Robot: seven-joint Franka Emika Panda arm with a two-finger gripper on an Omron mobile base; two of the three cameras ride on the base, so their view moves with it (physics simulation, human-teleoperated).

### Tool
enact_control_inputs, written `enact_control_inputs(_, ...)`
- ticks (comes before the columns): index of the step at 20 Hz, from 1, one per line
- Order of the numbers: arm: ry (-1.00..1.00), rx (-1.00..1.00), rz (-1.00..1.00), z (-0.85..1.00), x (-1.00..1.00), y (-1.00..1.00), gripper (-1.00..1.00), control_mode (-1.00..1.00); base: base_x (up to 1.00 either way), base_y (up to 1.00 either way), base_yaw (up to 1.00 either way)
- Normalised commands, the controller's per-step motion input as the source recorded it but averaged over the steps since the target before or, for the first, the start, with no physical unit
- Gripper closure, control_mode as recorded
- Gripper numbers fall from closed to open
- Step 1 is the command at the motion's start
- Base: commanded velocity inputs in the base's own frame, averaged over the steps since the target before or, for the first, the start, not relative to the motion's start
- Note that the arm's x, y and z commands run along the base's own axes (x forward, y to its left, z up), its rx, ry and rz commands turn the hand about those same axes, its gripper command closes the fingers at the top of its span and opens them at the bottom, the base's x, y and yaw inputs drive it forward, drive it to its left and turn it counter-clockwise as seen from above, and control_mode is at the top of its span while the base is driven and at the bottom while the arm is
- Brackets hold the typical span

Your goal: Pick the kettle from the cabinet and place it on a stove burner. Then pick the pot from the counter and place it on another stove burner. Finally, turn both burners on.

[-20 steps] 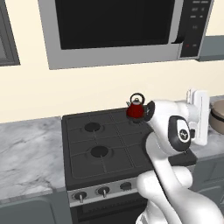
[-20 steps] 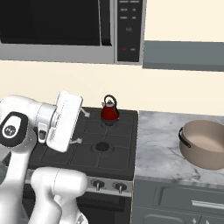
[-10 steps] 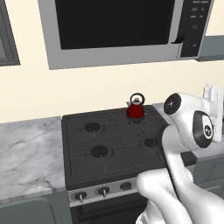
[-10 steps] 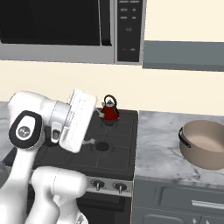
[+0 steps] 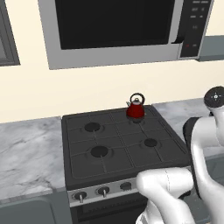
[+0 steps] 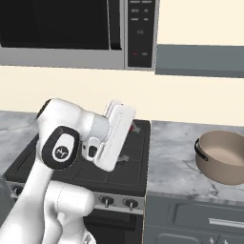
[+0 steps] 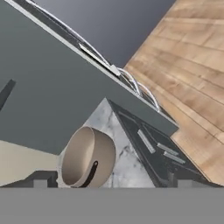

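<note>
The red kettle (image 5: 136,106) sits on the back right burner (image 5: 137,119) of the black cooktop (image 5: 109,148), near the wall, under the microwave (image 5: 122,30). The other three burners are bare. The beige pot (image 6: 224,156) stands on the marble counter (image 6: 174,162) to the right of the cooktop, upright, with a dark side handle facing the stove; it only looks sideways in the hand view because that camera is tilted. The white arm (image 6: 71,143) bends in front of the cooktop's right half. The pincer (image 7: 109,183) hangs released, its two dark tips spread wide with nothing between them, aimed toward the pot and well apart from it.
</note>
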Motion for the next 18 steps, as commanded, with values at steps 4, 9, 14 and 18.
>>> enact_control_inputs(4, 0.0, 0.23, 0.28, 0.0, 0.09, -0.44, -1.0, -1.0, 0.0, 0.0, 0.0)
enact_control_inputs(9, 0.0, 0.23, 0.29, 0.0, 0.2, -0.41, -1.0, -1.0, 0.0, 0.0, 0.0)
enact_control_inputs(14, 0.0, 0.18, 0.24, 0.0, 0.28, -0.4, -1.0, -1.0, 0.0, 0.0, 0.0)
enact_control_inputs(18, 0.04, 0.03, 0.04, -0.03, 0.36, -0.24, -1.0, -1.0, 0.0, 0.0, 0.0)
